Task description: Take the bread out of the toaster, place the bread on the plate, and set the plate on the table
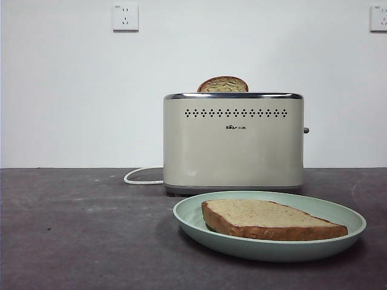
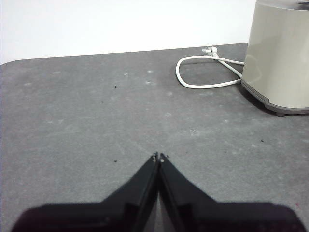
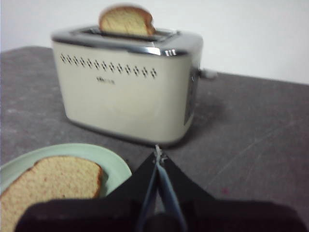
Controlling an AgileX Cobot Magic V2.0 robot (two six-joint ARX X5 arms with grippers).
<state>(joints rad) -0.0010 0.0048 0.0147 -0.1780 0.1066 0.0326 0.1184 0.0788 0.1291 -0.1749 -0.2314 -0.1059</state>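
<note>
**Bread lies flat on the plate, nearer your right gripper**

The bread (image 1: 272, 220) already lies flat on the plate (image 1: 193, 219), which sits on the worktop (image 1: 72, 241) just in front of the toaster (image 1: 233, 142). In the front view its long axis runs across the picture, parallel to the toaster's holed face, with a long crust edge facing the camera. A narrower domed slice (image 1: 222, 84) stands upright in the toaster slot.

Your right gripper (image 3: 158, 157) is the nearer one: the plate rim and the bread lie just beside its clenched, empty tips, with the toaster's corner straight ahead. Your left gripper (image 2: 158, 157) is likewise clenched on nothing, over bare worktop, with only the toaster's end and the cord (image 2: 203, 72) ahead of it and off to one side.

Judging from this, any further move on the plate falls to your right arm.
</note>
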